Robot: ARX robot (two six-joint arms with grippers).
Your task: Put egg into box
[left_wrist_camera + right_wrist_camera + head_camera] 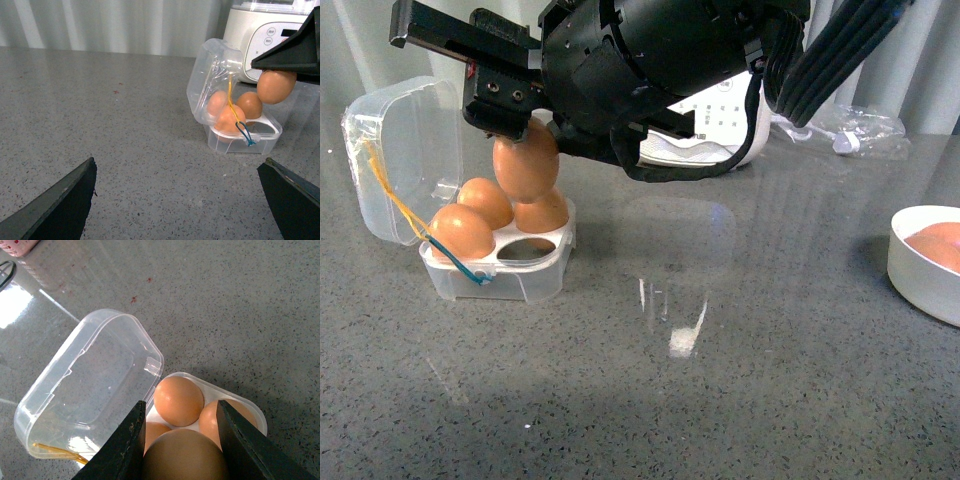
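Egg (525, 160) pinched by sides in my right end effector (182, 452), just above box (535, 282), one cell (525, 248) free. Shell smooth, brittle, light: I want gentle squeeze. Left end effector (178, 170) spread, empty.

On my right wrist feed, the right gripper (180, 407) had its two dark fingers (125, 445) pressed against either side of a smooth orange-brown egg (185, 455). Beneath it sat the small clear plastic egg box (215, 388), with three brown eggs (178, 400) in its white tray. Its hinged lid (85, 385) lay open on the grey speckled countertop (240, 305).
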